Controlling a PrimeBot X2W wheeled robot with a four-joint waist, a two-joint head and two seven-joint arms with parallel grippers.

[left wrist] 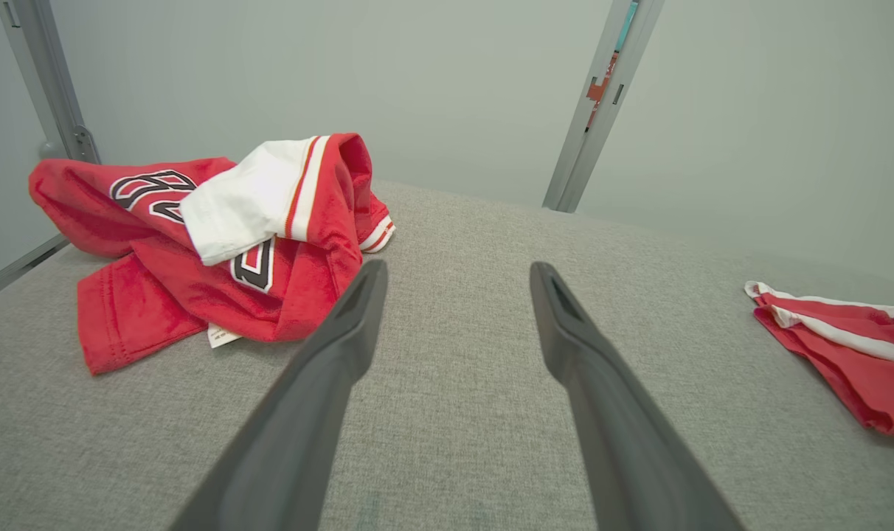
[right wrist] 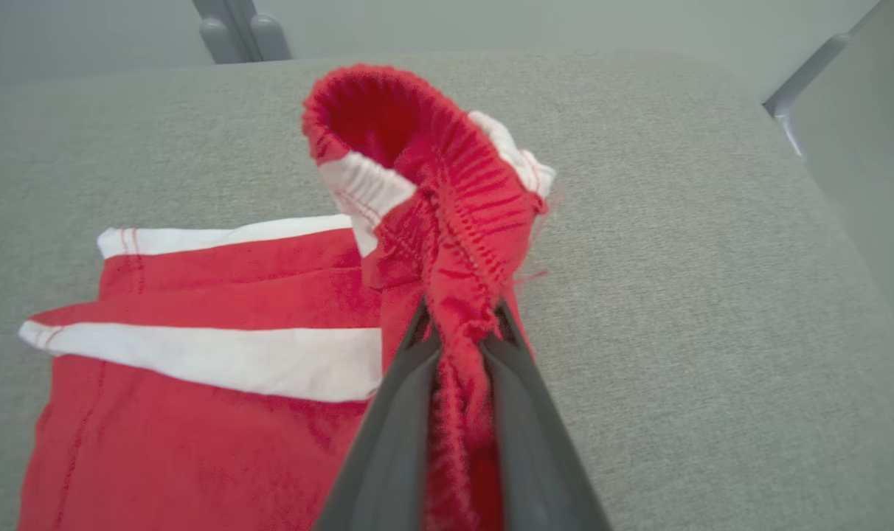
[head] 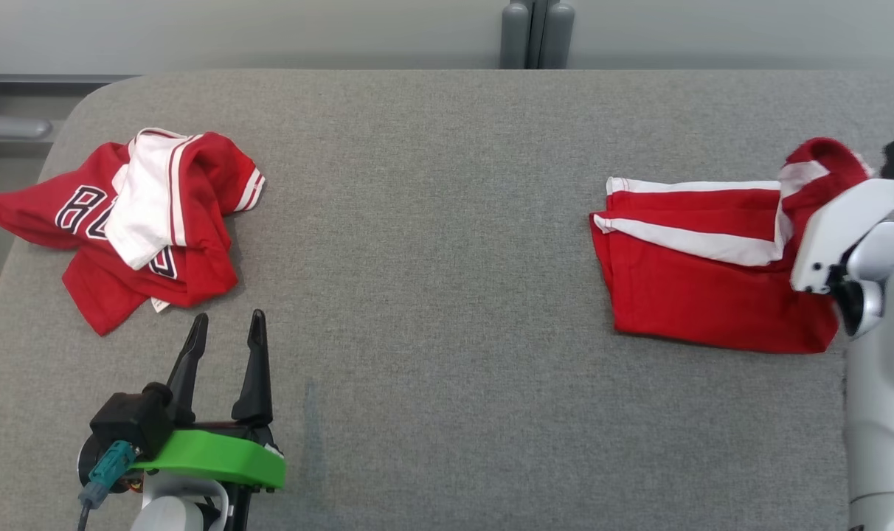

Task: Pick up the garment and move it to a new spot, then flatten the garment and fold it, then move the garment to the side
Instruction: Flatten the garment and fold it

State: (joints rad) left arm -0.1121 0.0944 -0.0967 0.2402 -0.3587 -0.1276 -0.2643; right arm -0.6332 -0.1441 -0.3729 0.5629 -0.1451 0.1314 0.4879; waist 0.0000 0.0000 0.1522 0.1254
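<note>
Folded red shorts [head: 701, 276] with white stripes lie at the right of the grey table [head: 447, 221]. My right gripper [right wrist: 458, 324] is shut on their bunched elastic waistband [right wrist: 432, 169], which stands lifted above the rest of the shorts [right wrist: 196, 354]; in the head view the pale right forearm [head: 860, 228] covers the gripper. A crumpled red and white jersey [head: 130, 217] with dark letters lies at the far left. My left gripper [head: 226, 324] stands open just below and right of the jersey [left wrist: 218, 236], with bare table between its fingers [left wrist: 344, 346].
A grey post [head: 535, 33] rises behind the table's far edge. The table's rounded left corner [head: 78, 110] lies near the jersey, and its right edge [right wrist: 823, 184] runs well away from the shorts. A wide strip of bare cloth separates the two garments.
</note>
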